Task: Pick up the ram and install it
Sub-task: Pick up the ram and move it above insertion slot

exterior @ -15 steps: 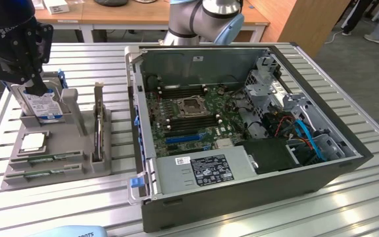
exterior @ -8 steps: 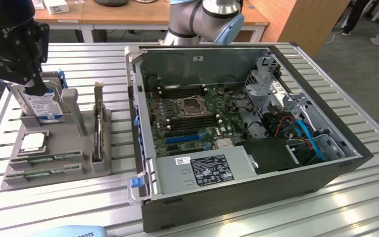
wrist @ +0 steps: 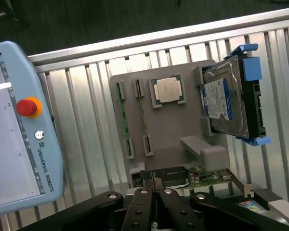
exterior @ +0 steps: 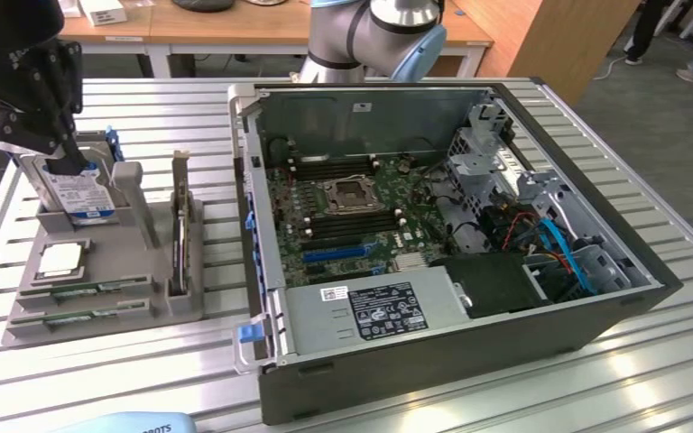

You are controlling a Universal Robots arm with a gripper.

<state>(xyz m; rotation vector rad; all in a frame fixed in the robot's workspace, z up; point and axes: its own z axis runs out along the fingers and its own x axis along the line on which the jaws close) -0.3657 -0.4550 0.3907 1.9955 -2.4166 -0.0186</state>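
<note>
Gripper (wrist: 154, 187) jaws closed together, nothing held. Just past the tips: expansion card (wrist: 192, 177) standing at the gray fixture's (wrist: 173, 125) near edge. Farther out, two ram sticks (wrist: 142, 115) sit on edge in the fixture's slots, untouched, processor chip (wrist: 166, 90) beside them, hard drive (wrist: 226, 98) off to the side.

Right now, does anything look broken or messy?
No, nothing stands out. Both ram sticks lie straight in their slots on the gray tray, the hard drive stands upright, and the open computer case looks tidy.
</note>
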